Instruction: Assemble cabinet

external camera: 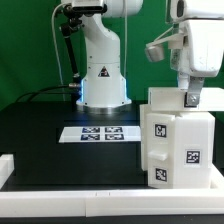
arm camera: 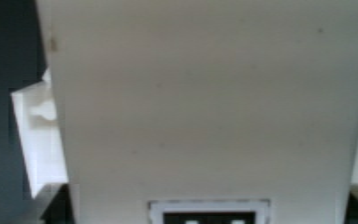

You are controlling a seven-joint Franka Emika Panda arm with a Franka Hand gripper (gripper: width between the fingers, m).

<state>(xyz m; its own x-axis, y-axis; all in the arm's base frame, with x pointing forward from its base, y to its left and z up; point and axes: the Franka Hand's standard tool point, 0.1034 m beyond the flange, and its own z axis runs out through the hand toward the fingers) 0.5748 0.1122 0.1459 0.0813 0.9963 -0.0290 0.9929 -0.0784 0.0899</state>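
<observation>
Right at the top of the cabinet, the gripper sits low on the exterior view's right, its dark fingertips down at the upper edge of the white box. The cabinet stands upright directly below the claw, long axis vertical, tagged faces turned toward the camera, its base on the black table. A stepped part juts out on the side toward the exterior view's left, lower than the top. The fingers are closed on the top panel; the tips are half hidden behind the edge. The wrist view is filled by one flat white panel just beneath the claw, a tag showing at the picture's bottom edge and a second white part beside it; the dark fingertips show at its lower corners. Key relation: the work lies straight under the claw, so any coming move is probably vertical, pressing along that upright axis. The marker board lies well apart, toward the robot base. A white rail runs along the table's near edge.
</observation>
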